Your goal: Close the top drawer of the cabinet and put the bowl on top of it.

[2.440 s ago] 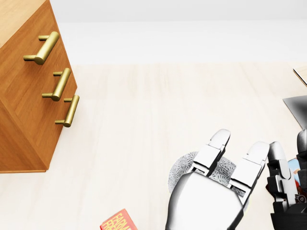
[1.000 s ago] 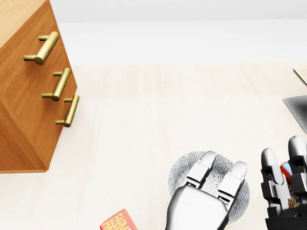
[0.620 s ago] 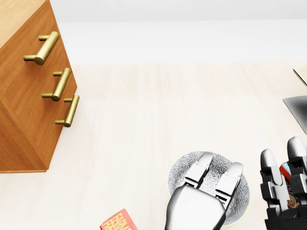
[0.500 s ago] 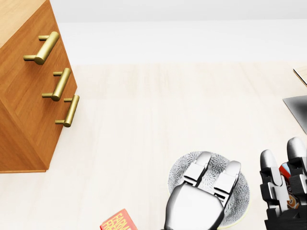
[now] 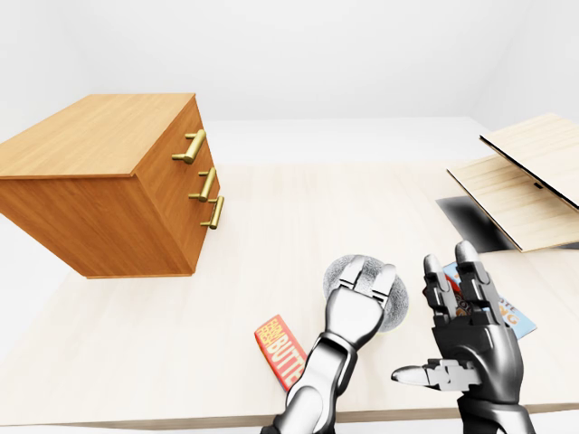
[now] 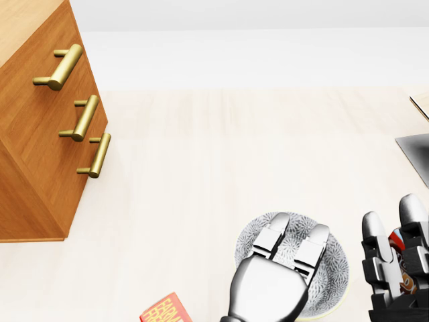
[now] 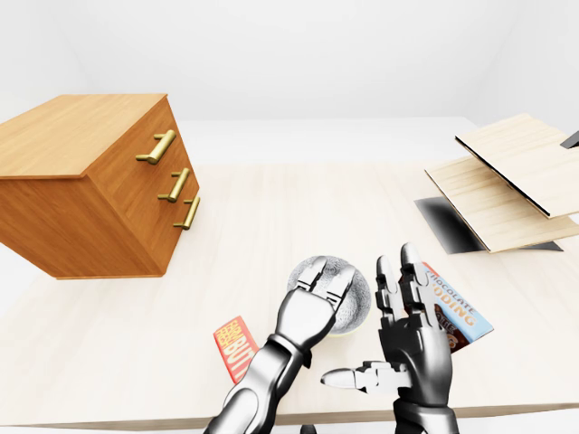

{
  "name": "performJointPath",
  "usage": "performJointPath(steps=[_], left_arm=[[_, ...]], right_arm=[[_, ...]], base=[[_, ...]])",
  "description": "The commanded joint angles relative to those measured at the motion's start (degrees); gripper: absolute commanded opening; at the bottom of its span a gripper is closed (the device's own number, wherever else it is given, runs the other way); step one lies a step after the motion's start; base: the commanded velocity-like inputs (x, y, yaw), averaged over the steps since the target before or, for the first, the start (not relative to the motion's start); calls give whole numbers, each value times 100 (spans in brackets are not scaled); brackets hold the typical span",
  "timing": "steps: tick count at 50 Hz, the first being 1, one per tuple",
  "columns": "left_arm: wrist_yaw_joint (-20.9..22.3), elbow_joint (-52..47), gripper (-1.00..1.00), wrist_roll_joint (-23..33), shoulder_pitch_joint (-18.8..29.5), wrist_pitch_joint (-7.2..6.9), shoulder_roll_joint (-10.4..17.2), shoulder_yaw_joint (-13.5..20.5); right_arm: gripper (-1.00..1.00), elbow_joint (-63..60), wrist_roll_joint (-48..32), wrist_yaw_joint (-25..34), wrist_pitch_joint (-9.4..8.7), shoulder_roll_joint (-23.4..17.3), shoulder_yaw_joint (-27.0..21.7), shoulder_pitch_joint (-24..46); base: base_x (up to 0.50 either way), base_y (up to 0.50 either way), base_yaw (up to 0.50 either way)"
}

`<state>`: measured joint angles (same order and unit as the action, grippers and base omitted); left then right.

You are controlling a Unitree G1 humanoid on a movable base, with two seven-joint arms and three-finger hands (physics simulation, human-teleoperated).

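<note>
The wooden cabinet [image 5: 109, 181] stands at the left of the table, its three brass handles in line and the top drawer handle [image 5: 190, 146] level with the others. The drawer fronts look flush. The grey patterned bowl [image 6: 332, 268] sits at the bottom centre of the head view. My left hand [image 6: 288, 245] lies over its near side, with fingers [image 5: 366, 280] bent down into it and the thumb hidden. My right hand [image 5: 452, 325] hovers open to the right of the bowl, fingers up and thumb pointing left.
A red box [image 5: 279, 351] lies near the table's bottom edge, left of my left arm. A chocolate pudding box [image 7: 452, 312] lies under my right hand. Tilted wooden boards [image 5: 525, 181] and a dark panel [image 5: 470, 217] occupy the right side.
My left hand has drawn back toward the bottom of the head view, over the bowl, its fingers curling down. The right hand has dropped slightly. The cabinet and camera have not moved.
</note>
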<state>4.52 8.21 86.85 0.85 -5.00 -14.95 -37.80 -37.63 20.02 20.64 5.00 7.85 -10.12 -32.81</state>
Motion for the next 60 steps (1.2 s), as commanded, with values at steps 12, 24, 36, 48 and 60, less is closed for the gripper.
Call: performJointPath(steps=[12,24,36,48,60], left_arm=[[-207,501,100,-61,181,0,-95,225],[-266,644,100,-59,215,0,-132,268],[-346,847,99,-61,273,0,-173,342],[-392,959,-100,-71,285,0,-172,378],[-477,962,-100,-38,292,0,-189,377]], right_arm=[[100,13,-8,1,0,-14,32,-12],[100,21,0,-8,0,-29,30,2],[100,57,19,40,0,-13,37,-38],[100,66,29,31,0,-38,62,-50],[100,29,64,73,0,-26,57,-104]], base=[[0,0,0],[0,0,0],[0,0,0],[0,0,0],[0,0,0]])
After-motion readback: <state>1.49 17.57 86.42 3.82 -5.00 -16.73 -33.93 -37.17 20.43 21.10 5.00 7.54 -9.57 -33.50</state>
